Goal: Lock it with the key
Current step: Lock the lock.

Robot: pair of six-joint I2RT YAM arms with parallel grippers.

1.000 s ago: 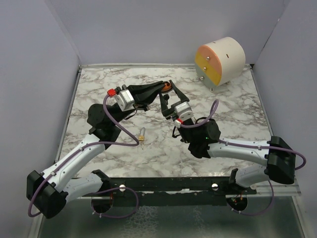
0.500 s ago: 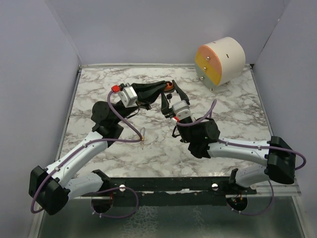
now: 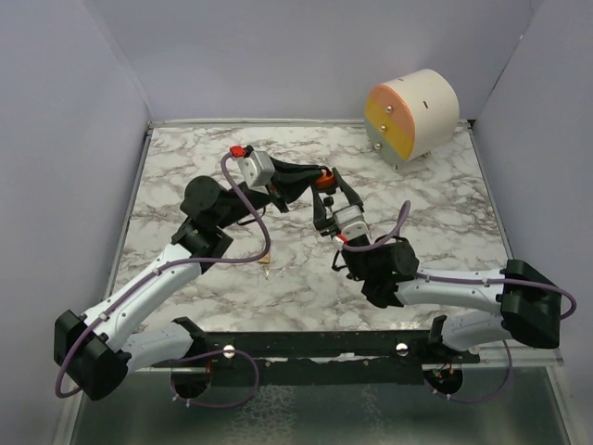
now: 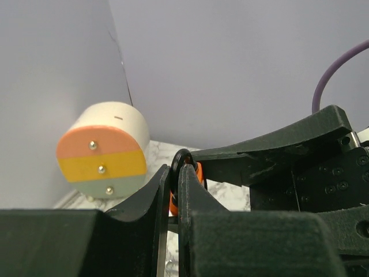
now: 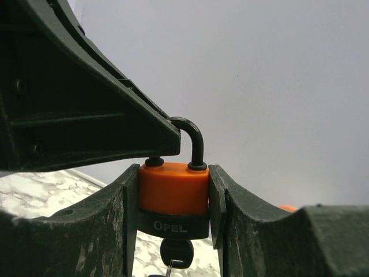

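Change since a second ago: the left arm has swung toward the right edge of the table (image 3: 445, 195), its wrist and elbow both further right. The padlock (image 3: 323, 177) has moved with it, a little right and toward the near edge. The right arm has shifted slightly the same way. Both grips are unchanged.

Padlock: orange body over a black base band lettered "OPEL", with a black shackle (image 5: 196, 141) on top. It is held upright in the air over the middle of the table, toward the far edge. The black head of a key (image 5: 177, 252) hangs under the base, seated in the lock.

Left gripper (image 3: 318, 172): fingers pressed almost together, pinching the shackle at their tips.
Right gripper (image 3: 326, 185): pads clamped on the two sides of the orange body.

Drum (image 3: 412, 113): lies on its side at the far right corner, well apart from the arms. Its round face shows pink, yellow and grey-green bands, each with a small metal knob. Its inside cannot be seen.

A small brass piece (image 3: 266, 264) lies on the table near the left arm's cable. It is a second padlock.
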